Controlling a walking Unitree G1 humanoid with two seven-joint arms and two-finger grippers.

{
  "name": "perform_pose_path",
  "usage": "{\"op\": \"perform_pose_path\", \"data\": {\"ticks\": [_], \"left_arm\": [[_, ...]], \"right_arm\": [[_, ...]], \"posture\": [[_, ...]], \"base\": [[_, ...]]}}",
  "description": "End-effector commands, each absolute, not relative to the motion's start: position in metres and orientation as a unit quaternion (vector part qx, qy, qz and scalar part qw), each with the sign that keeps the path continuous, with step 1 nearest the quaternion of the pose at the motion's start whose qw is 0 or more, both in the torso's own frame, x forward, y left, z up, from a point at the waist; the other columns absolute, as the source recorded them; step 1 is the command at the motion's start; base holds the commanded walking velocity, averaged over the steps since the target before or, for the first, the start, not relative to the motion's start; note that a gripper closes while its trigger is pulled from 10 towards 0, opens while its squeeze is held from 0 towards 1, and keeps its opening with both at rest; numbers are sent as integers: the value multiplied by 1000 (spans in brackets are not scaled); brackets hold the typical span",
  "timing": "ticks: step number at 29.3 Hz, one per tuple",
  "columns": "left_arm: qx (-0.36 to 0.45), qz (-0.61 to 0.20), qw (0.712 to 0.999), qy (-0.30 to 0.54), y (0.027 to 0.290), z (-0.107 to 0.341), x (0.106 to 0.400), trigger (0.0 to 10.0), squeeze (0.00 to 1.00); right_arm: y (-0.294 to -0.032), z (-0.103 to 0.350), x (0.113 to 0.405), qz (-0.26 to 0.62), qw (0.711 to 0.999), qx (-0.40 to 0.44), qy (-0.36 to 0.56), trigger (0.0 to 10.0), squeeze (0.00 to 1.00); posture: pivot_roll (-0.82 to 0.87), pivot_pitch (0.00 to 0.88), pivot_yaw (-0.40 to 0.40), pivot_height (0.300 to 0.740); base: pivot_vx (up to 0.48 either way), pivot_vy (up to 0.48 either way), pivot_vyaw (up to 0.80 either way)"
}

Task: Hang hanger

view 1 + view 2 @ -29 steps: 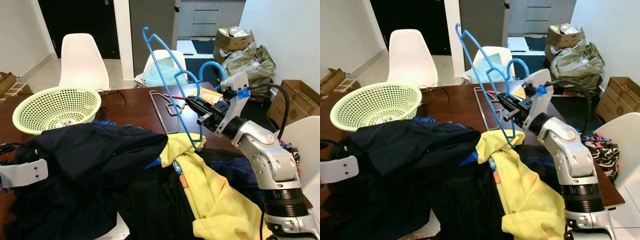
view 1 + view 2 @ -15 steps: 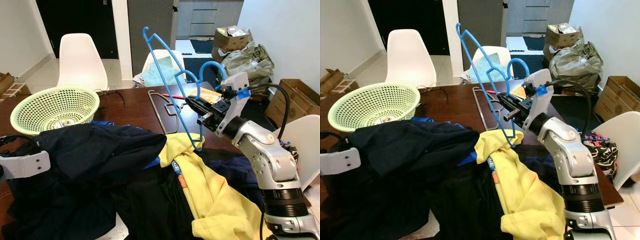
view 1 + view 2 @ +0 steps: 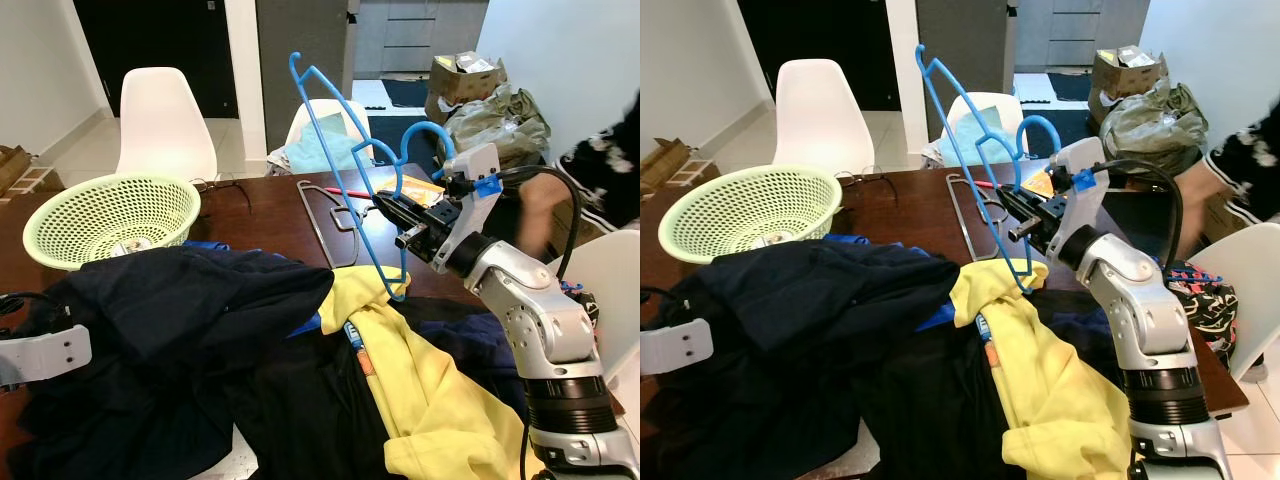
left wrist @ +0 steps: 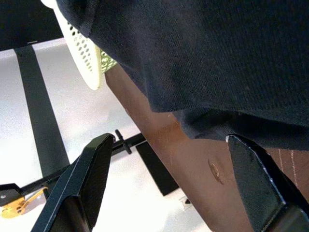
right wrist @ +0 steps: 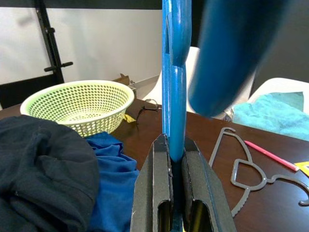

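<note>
The blue hanger is held upright above the counter, pinched edge-on in the narrow jaws of the right gripper; its lower corner sits just over the yellow shirt. The left gripper, jaws wide and holding nothing, is seen beside the dark clothes. A snag on the shirt is judged likely if the hanger is swung low, and it could twist in so thin a grip. A person's arm nearby could be struck.
</note>
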State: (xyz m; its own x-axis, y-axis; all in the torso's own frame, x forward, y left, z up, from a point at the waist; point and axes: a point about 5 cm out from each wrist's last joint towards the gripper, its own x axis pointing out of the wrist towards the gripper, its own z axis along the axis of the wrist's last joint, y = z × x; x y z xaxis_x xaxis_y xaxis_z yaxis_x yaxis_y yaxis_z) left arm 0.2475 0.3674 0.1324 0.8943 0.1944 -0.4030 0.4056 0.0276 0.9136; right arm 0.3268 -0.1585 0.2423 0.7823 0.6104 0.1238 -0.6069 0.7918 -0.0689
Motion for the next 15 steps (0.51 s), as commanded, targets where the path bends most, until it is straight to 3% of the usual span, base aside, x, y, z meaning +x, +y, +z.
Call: {"op": "perform_pose_path", "data": {"ticks": [1,15], "left_arm": [[689,-75,684,226,371,132,246,10000,0],[695,-64,694,179,357,144,277,10000,0]], "right_arm": [[-160,246,326,321,944,-10,-77,10000,0],[-161,245,325,319,945,-15,-73,10000,0]], "posture": [[-19,0,26,740],[-30,7,26,740]], "base": [[0,0,0],[0,0,0]]}}
